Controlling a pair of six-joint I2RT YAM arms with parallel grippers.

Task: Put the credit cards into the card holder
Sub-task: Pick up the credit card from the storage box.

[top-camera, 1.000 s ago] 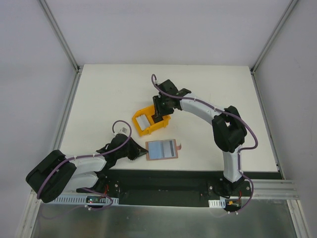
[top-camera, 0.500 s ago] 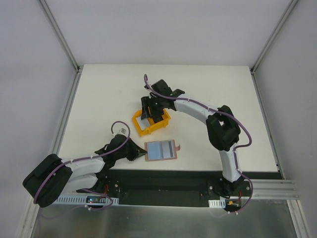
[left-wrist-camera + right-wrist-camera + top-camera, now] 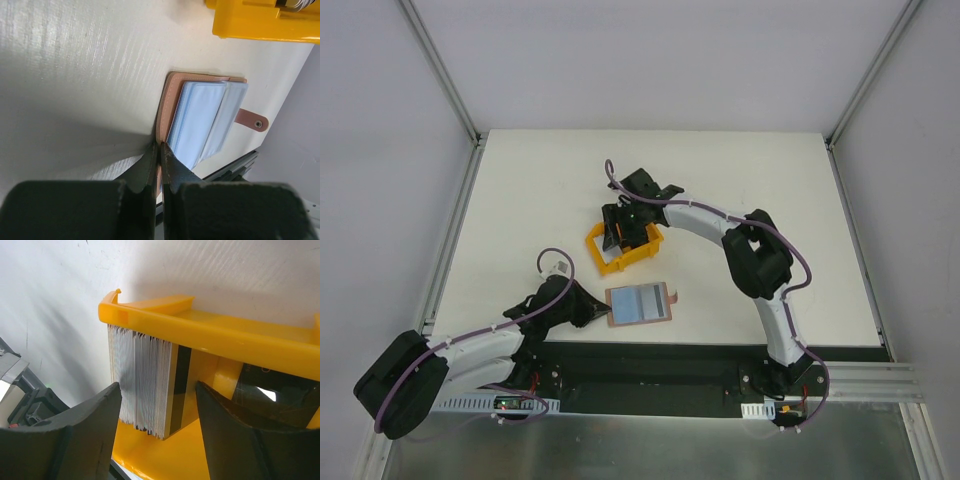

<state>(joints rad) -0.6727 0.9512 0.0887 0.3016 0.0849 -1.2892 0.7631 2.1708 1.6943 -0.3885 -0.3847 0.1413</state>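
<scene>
Near the front edge of the table [image 3: 520,200], about halfway along it, the card holder [image 3: 640,303] [image 3: 202,122] lies open and flat, brown at the rim and pale blue inside. Its little tab [image 3: 252,121] points to the right edge. The left hand [image 3: 592,310] [image 3: 160,150] is clenched on the holder's left rim. Further back, close to the middle of the table, sits a yellow bin [image 3: 642,256] [image 3: 225,335]. The credit cards [image 3: 608,243] [image 3: 142,385] stand on edge in it — packed in one stack. The right hand [image 3: 620,228] [image 3: 157,390] hangs over the bin, fingers spread wide — the stack shows between them, and it grips nothing.
</scene>
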